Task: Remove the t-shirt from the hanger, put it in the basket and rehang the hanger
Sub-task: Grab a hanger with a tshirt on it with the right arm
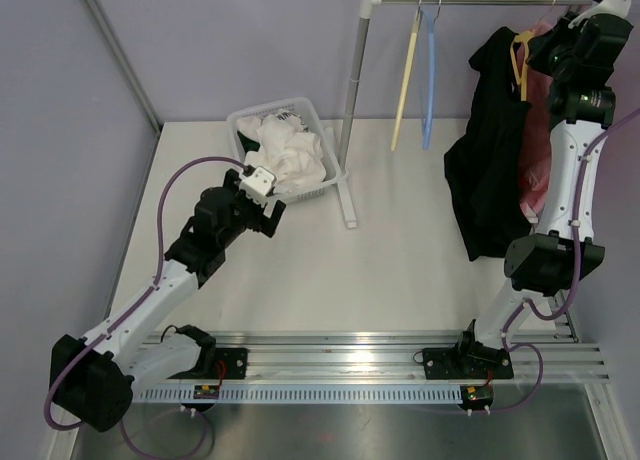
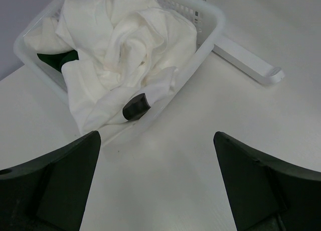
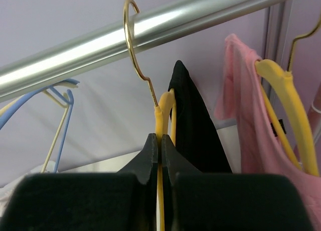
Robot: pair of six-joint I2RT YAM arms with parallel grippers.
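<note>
with the right gripper [image 3: 160,140] clamped on the yellow hanger [image 3: 159,121] just under the rail [image 3: 200,16], it could be slid along the rail, black t-shirt [image 3: 193,125] and all, by a sideways pull.

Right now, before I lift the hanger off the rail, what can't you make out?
Right wrist: the right gripper blocks the yellow hanger below its neck, hiding how the black t-shirt sits.
Top view: the right arm covers that grip.
Left wrist: a dark piece half-buried in white cloth, unidentifiable.

Fingers [image 3: 160,155] pinched on yellow hanger [image 3: 165,108]
</note>
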